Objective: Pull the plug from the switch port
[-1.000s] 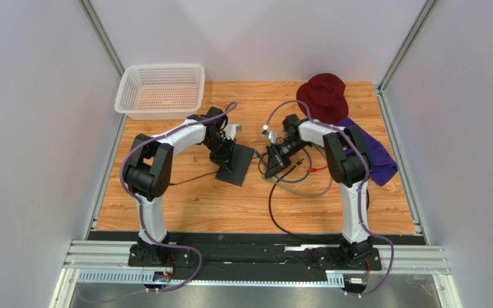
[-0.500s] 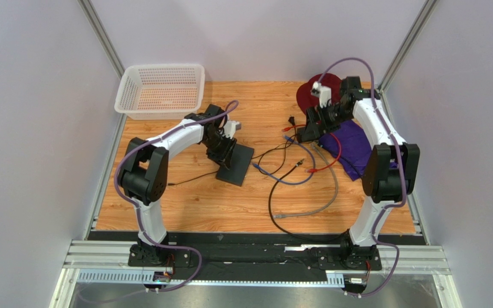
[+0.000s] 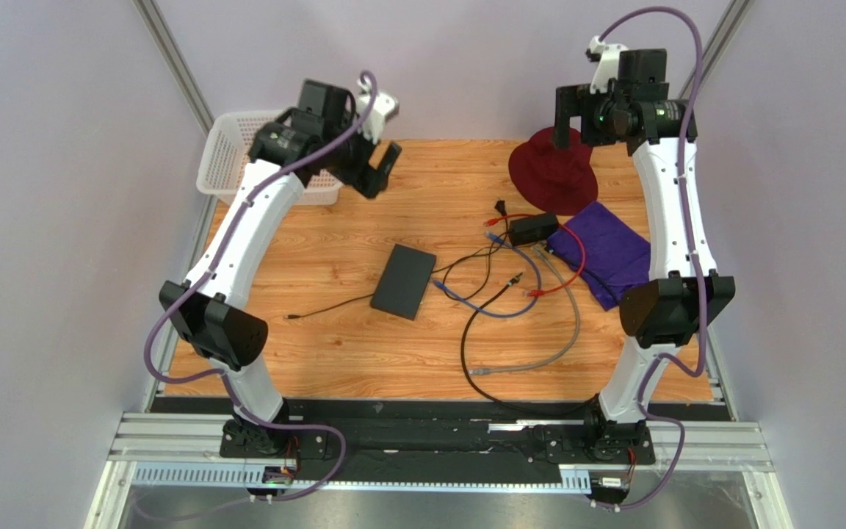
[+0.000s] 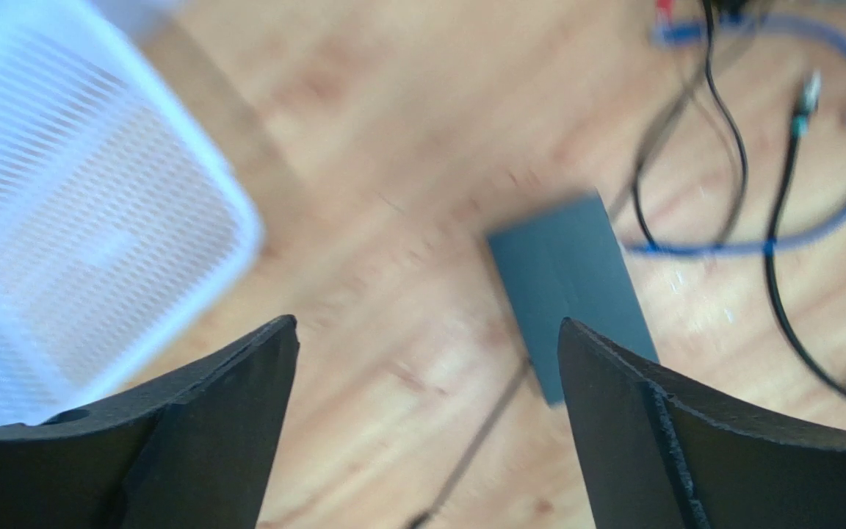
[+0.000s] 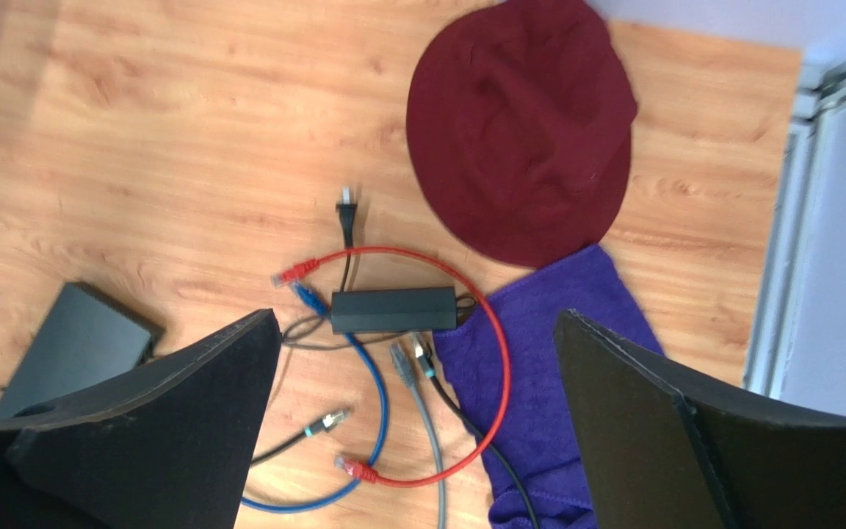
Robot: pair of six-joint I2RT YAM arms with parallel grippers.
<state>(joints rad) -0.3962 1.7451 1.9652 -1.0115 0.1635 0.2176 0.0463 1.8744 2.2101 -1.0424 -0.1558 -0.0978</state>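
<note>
The switch (image 3: pixel 403 281) is a flat dark grey box lying alone on the wooden table, also seen in the left wrist view (image 4: pixel 571 287) and the right wrist view (image 5: pixel 74 342). Its row of ports does not show. A blue cable's plug (image 3: pixel 438 287) lies loose beside its right edge. A thin black lead (image 3: pixel 328 308) runs from its near left corner; whether it is plugged in I cannot tell. My left gripper (image 3: pixel 378 171) (image 4: pixel 425 325) hangs open and empty high over the back left. My right gripper (image 3: pixel 580 123) (image 5: pixel 414 317) is open, empty and high over the back right.
A black power brick (image 3: pixel 532 229) lies among loose red (image 5: pixel 499 364), blue (image 5: pixel 378 408), grey (image 3: pixel 571 331) and black (image 3: pixel 466 353) cables right of the switch. A maroon hat (image 3: pixel 552 168) and purple cloth (image 3: pixel 610 248) sit at back right, a white basket (image 4: pixel 63 220) at back left.
Both arms have risen from the table to high at the back. The left gripper left the switch and opened. The right gripper opened, with brick and cables left lying on the table.
</note>
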